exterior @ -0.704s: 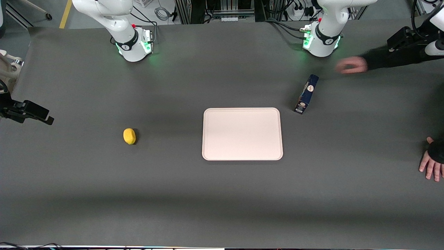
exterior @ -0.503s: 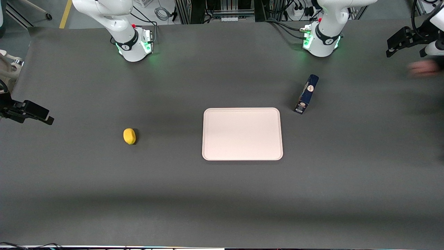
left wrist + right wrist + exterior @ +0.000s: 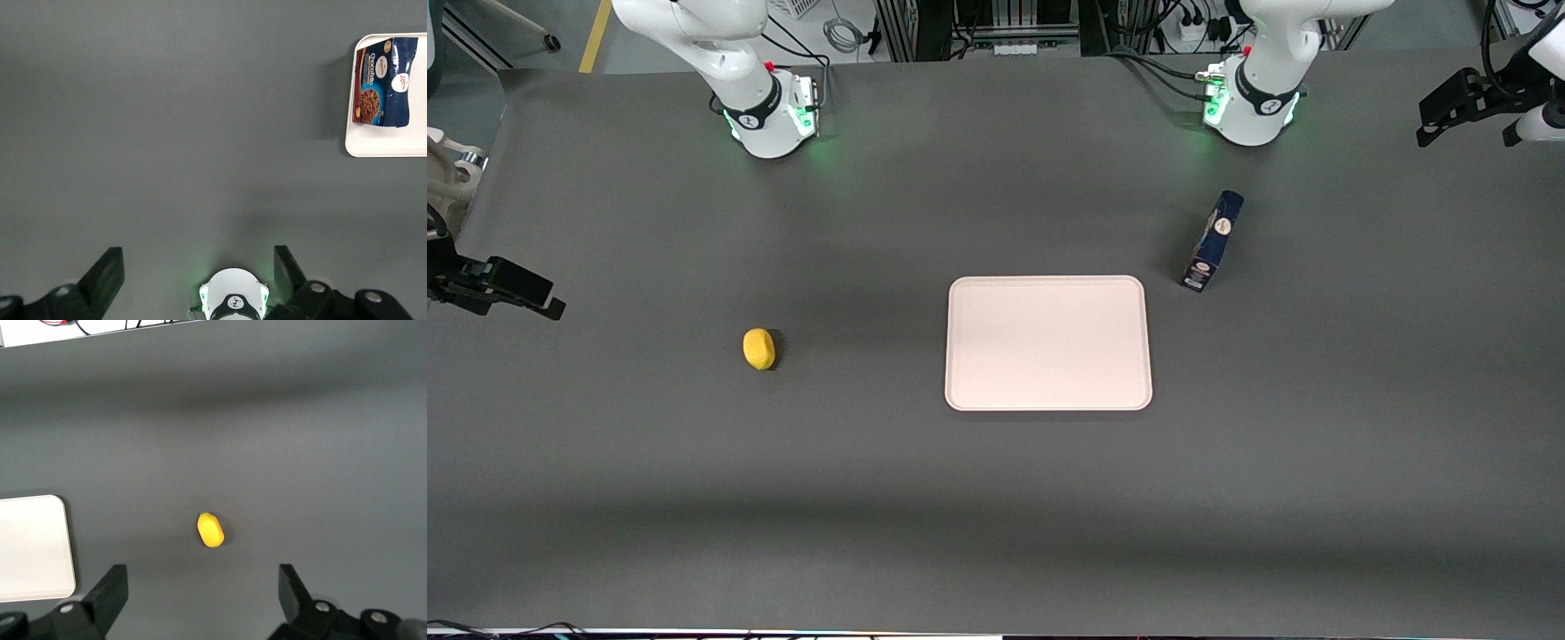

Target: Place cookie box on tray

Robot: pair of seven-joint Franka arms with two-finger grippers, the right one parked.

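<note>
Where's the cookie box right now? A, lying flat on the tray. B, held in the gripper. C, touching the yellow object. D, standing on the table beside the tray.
D: the cookie box stands on the table just off a corner of the tray, while the gripper hangs open and empty toward the working arm's end.

Navy cookie box (image 3: 1212,241), white logo; pinkish-white tray (image 3: 1048,342); black tool (image 3: 193,283)

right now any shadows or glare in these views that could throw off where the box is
Front view: cookie box stands sharp, casting a soft shadow beside the tray. Left wrist view: it overlaps the tray misleadingly; gripper open, high above the table. No glare.
</note>
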